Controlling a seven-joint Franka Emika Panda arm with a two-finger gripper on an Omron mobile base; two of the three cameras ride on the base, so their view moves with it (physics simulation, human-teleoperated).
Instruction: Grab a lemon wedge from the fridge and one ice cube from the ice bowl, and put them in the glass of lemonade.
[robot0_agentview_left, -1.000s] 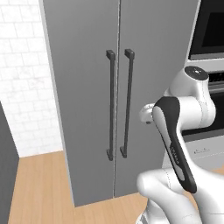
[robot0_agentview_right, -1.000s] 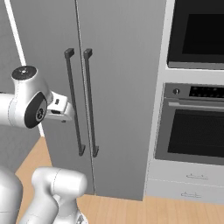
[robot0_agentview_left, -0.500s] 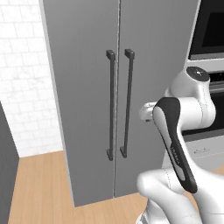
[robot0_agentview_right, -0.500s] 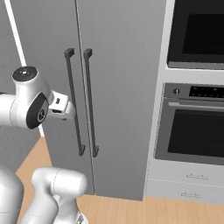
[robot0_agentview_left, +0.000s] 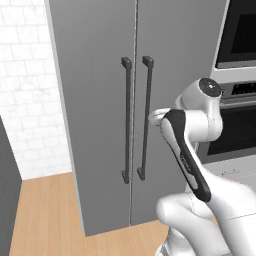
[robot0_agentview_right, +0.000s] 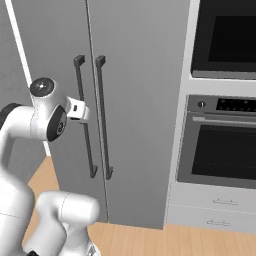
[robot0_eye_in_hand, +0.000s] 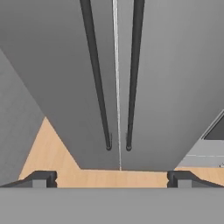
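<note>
Fridge (robot0_agentview_left: 95, 100) dead ahead: tall flat grey unit, both doors shut, so contents can't be seen. Seam between the doors runs vertical. Built-in oven (robot0_agentview_right: 220, 145) just right of it, dark glass door, steel trim, pale drawer below. Wood plank floor (robot0_agentview_left: 45, 210), white tile wall (robot0_agentview_left: 25, 90) on the left. Two long dark bar handles (robot0_agentview_left: 126, 120), matte, square-ended, long axis vertical, one either side of the seam. Hand (robot0_eye_in_hand: 111, 177) sits in front of the doors at handle height, aimed at the seam; fingers (robot0_eye_in_hand: 41, 178) spread fully apart, nothing between them, not touching either handle.
</note>
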